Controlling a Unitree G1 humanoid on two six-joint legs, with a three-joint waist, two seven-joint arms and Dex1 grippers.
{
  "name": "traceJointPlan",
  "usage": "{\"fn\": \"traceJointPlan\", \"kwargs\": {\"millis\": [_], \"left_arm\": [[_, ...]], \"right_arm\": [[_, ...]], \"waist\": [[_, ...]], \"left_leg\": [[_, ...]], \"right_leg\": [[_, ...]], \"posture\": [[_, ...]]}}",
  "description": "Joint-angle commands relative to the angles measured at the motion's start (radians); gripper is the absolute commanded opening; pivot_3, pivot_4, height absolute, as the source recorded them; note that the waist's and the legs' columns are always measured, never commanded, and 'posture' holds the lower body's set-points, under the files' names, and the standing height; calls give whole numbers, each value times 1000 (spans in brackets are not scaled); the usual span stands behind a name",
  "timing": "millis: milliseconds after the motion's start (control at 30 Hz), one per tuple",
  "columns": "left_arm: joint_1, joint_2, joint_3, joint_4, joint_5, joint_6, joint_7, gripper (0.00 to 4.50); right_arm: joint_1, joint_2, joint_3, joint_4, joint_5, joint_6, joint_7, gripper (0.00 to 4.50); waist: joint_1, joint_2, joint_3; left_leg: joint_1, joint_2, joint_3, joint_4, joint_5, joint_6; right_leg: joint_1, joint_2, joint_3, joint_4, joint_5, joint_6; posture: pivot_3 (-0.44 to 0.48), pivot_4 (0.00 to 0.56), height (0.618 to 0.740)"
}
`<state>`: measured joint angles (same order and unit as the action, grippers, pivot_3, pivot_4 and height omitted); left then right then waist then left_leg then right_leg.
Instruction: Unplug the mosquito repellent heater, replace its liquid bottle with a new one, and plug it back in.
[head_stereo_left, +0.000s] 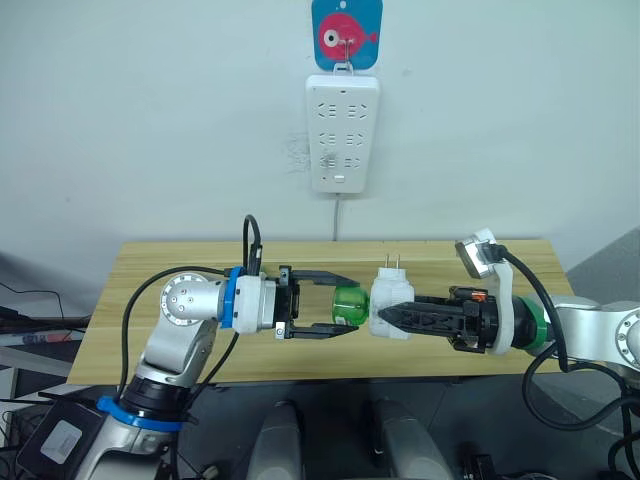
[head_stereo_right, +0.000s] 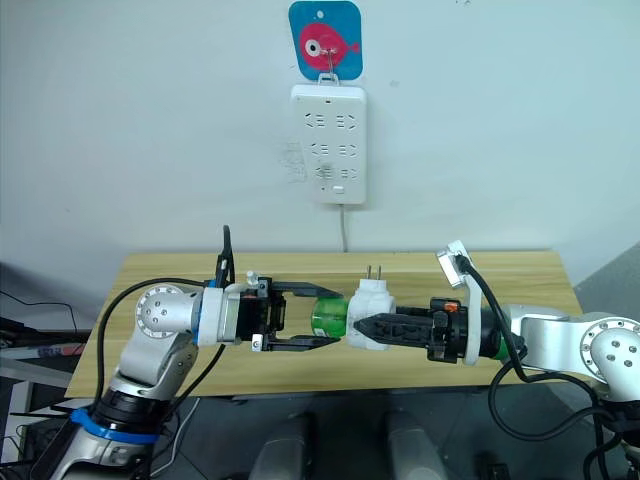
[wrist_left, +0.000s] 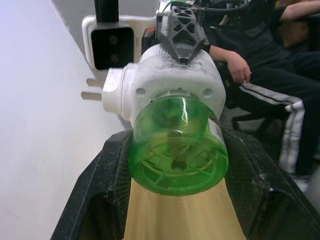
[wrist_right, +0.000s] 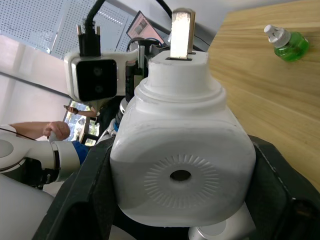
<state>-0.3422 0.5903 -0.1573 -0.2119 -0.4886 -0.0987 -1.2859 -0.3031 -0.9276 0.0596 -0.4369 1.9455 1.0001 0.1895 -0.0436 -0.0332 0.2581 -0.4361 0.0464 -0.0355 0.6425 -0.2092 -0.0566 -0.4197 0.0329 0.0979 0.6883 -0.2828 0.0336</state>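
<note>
The white mosquito repellent heater (head_stereo_left: 391, 304) hangs above the wooden table (head_stereo_left: 180, 272), unplugged, with its two prongs pointing up. My right gripper (head_stereo_left: 386, 316) is shut on its body from the right. A green liquid bottle (head_stereo_left: 350, 305) sticks out of the heater toward my left gripper (head_stereo_left: 345, 303). That gripper is closed, its fingers (wrist_left: 100, 200) gripping either side of the bottle. A second green bottle (wrist_right: 282, 42) with a white cap lies on the table in the right wrist view.
A long white power strip (head_stereo_left: 342, 132) hangs on the wall above the table's far edge, under a blue hook with a red fish (head_stereo_left: 346, 33). Its cord drops behind the table. A seated person (wrist_left: 260, 60) appears in the left wrist view.
</note>
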Motion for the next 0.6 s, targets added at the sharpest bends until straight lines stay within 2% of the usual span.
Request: {"fn": "traceJointPlan", "kwargs": {"millis": [33,100,200,333,433,567,600], "left_arm": [[-83,168,8,-71,-300,656,113,2264],[-171,241,20,-40,-520,979,129,2264],[-250,289,31,19,-646,1182,100,2264],[-269,297,30,55,-632,1254,111,2264],[-268,269,50,53,-638,1267,150,2264],[-217,267,55,-18,-568,1169,132,2264],[-198,275,49,-37,-541,1134,113,2978]], "right_arm": [[-3,-5,-25,-43,26,2,16,2998],[-1,-7,-23,-45,26,5,19,2998],[1,-11,-20,-49,22,11,27,2998],[-11,-11,-14,-43,22,9,30,2998],[-15,-14,-10,-42,24,8,31,2998],[-16,-16,-10,-40,27,7,33,2998],[-16,-16,-10,-39,27,7,33,2998]], "waist": [[-2,0,0],[-4,0,1],[-14,1,1],[-20,1,1],[-18,1,1],[-16,1,1],[-16,1,1]], "left_leg": [[0,0,-1,0,0,0],[0,0,-4,0,0,0],[0,-1,-4,0,0,0],[0,0,-3,0,0,0],[0,0,-3,-1,0,0],[0,0,-3,0,0,0],[0,0,-3,0,0,0]], "right_leg": [[0,0,-1,0,0,0],[0,0,-3,1,0,0],[0,1,-3,1,0,0],[0,1,-2,0,0,0],[-1,1,-3,1,-1,0],[0,1,-2,1,-1,0],[0,1,-2,1,-1,0]], "posture": [[-50,244,740],[-42,241,740],[-41,237,740],[-38,235,740],[-36,237,740],[-34,241,740],[-34,241,740]]}}
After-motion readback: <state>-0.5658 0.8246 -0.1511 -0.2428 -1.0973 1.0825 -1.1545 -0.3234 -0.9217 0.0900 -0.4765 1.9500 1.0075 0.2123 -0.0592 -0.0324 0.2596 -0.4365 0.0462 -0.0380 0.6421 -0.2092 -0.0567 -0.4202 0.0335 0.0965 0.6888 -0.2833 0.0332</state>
